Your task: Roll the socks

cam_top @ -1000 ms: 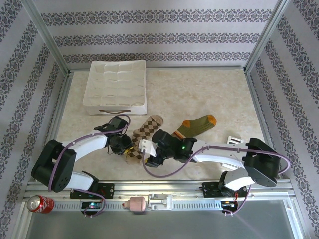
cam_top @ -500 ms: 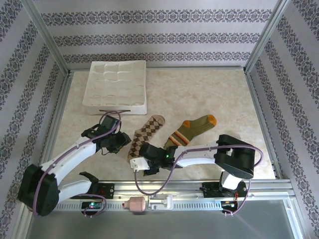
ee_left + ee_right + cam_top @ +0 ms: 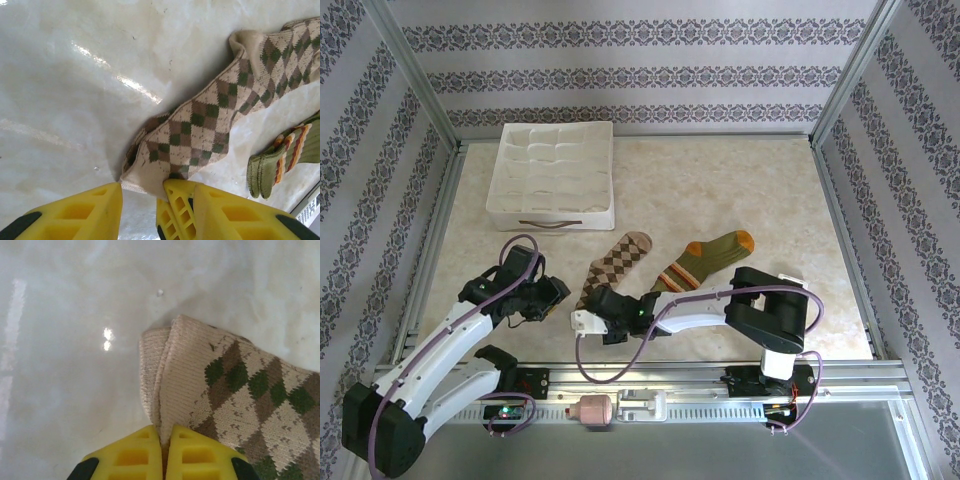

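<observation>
1. Where the two arms meet at the near part of the table (image 3: 740, 190), the argyle sock (image 3: 618, 262) lies flat and stretched out. Its toe points away from the arms and its cuff end is nearest to them.
2. The right gripper (image 3: 162, 434) is closed. Its two yellow fingers are pressed together on the beige ribbed cuff of the argyle sock, which is folded over on itself at this place.
3. Seen from above, the right arm (image 3: 700, 305) is stretched far across to the left, and its wrist sits just beside the cuff end.
4. The left gripper (image 3: 142, 195) has its jaws apart and is not closed on anything. The cuff corner of the argyle sock lies right before the gap between the fingers, and I cannot say surely whether the tips touch the fabric.
5. The green sock (image 3: 705, 258), with orange toe and heel, lies just beside the argyle sock on its right. It is nearly parallel to it and a narrow strip of table is between them; its striped cuff points toward the arms.
6. A white organizer box (image 3: 555, 175) with many compartments stands at the far left of the table, close to the toe of the argyle sock.
</observation>
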You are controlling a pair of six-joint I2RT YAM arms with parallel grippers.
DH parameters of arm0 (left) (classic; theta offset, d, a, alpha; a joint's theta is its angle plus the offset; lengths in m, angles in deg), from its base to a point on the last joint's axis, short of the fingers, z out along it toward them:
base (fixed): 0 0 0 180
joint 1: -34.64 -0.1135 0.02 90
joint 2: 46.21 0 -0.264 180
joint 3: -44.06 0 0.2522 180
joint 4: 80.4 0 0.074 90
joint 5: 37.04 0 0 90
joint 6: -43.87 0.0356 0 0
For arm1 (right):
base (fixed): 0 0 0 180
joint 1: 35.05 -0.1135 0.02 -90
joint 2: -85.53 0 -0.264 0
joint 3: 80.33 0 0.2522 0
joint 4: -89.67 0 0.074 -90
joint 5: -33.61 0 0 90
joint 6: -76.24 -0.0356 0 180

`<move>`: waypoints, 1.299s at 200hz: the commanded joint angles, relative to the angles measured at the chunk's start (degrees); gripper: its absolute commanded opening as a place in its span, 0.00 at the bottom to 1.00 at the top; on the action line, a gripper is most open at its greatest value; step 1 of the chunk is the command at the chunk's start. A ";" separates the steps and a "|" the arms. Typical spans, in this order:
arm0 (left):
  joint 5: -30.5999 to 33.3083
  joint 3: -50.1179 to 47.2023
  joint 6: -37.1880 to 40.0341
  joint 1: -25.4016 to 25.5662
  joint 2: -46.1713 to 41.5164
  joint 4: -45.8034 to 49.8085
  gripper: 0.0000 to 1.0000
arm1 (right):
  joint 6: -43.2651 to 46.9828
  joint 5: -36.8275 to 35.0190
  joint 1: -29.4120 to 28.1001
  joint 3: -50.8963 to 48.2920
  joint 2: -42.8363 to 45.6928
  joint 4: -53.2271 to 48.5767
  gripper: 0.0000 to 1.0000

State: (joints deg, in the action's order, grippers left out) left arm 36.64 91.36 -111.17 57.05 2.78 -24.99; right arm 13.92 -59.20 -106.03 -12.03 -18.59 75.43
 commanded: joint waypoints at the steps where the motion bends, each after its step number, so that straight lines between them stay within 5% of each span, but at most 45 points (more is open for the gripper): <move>1: -0.77 -0.14 -0.85 -0.49 -0.72 2.89 0.41 | -5.87 -0.17 0.39 1.71 -0.14 -2.04 0.00; 111: -4.50 -2.44 -2.37 -0.83 -0.55 -2.31 0.38 | -30.02 31.68 13.47 9.75 -1.94 -10.92 0.00; 196: -9.45 -8.55 -11.34 -0.74 2.48 -20.08 0.34 | -38.14 38.44 19.79 14.79 -7.87 -13.43 0.00; 260: -8.45 -9.23 -11.25 -0.75 9.97 -28.59 0.30 | -42.89 41.02 23.17 16.54 -12.11 -13.96 0.00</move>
State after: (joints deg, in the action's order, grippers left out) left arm 27.90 82.79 -121.55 56.94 10.76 -47.48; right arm -25.66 -20.73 -84.37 2.79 -28.16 62.78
